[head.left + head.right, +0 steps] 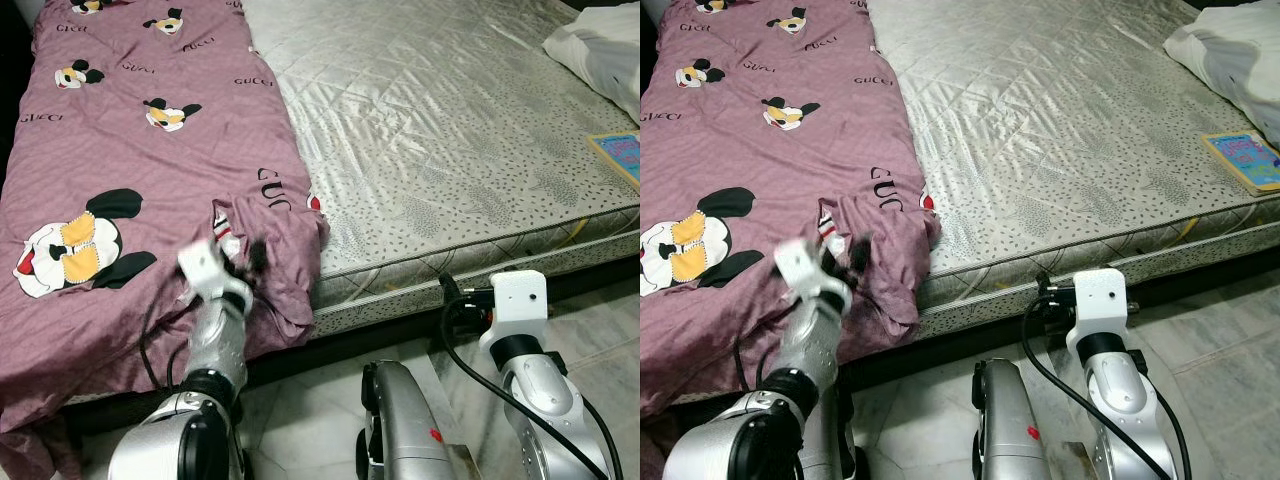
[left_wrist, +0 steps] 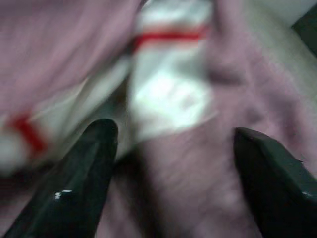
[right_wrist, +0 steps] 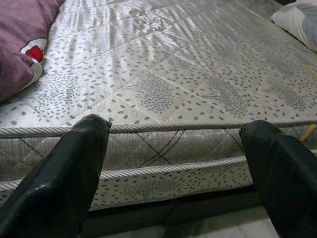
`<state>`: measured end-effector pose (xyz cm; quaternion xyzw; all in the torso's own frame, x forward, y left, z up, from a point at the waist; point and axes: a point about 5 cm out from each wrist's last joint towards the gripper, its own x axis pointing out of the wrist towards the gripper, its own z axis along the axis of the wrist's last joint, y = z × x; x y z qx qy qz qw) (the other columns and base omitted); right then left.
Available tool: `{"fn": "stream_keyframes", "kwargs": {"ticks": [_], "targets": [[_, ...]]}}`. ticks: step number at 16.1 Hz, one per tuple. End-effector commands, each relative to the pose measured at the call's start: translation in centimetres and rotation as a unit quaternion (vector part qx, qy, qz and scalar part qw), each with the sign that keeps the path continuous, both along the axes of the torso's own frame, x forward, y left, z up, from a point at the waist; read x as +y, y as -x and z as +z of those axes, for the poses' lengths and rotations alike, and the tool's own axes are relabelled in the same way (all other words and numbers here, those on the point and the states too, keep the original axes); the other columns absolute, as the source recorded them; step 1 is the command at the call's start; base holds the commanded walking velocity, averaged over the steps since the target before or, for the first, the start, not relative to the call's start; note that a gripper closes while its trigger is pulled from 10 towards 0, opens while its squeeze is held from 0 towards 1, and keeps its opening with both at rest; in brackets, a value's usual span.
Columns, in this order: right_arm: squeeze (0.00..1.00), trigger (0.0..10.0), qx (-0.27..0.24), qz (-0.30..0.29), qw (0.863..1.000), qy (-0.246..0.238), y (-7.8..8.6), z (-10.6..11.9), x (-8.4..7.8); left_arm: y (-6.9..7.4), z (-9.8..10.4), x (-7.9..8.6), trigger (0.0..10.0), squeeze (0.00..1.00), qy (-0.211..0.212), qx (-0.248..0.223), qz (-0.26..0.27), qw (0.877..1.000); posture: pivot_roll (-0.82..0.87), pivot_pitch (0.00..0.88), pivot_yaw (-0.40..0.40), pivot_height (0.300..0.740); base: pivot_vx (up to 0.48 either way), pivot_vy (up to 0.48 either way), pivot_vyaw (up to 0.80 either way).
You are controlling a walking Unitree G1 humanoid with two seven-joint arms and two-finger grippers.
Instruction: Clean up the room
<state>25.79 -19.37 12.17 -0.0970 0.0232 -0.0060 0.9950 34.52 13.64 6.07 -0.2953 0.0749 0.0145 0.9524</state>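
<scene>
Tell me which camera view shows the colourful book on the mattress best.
The right eye view: the book lies whole near the mattress edge, cover visible. The left eye view cuts it off at the picture's border. The right wrist view faces the mattress side; the left wrist view is blurred purple blanket.

A home bedroom: a bare quilted mattress (image 1: pixel 450 130) half-covered by a mauve cartoon-print duvet (image 1: pixel 130 150), a white pillow (image 1: pixel 600 50) and tiled floor (image 1: pixel 600 320).
</scene>
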Motion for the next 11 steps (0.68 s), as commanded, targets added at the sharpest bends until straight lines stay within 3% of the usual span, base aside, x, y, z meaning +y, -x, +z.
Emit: {"fn": "stream_keyframes", "kwargs": {"ticks": [1,6,11], "targets": [[0.00,10.0,0.005,-0.007,1.000,0.003,0.2,-0.1,-0.5,0.1,-0.4,0.1,0.0,0.00,0.019,0.016,0.001,1.000,-0.15,0.187,0.018,0.557,0.000,0.000,0.00],[0.00,10.0,0.005,-0.011,1.000,0.007,0.3,0.0,-0.5,-0.6,0.3,-0.6,0.0,0.00,0.018,0.018,-0.017,1.000,-0.16,0.187,0.022,0.557,0.000,0.000,0.00],[0.00,10.0,0.004,-0.010,1.000,0.006,0.1,-0.1,-0.4,-1.3,1.3,0.7,0.0,0.00,-0.004,0.017,-0.008,1.000,-0.15,0.180,0.020,0.557,0.000,0.000,0.00]]}}
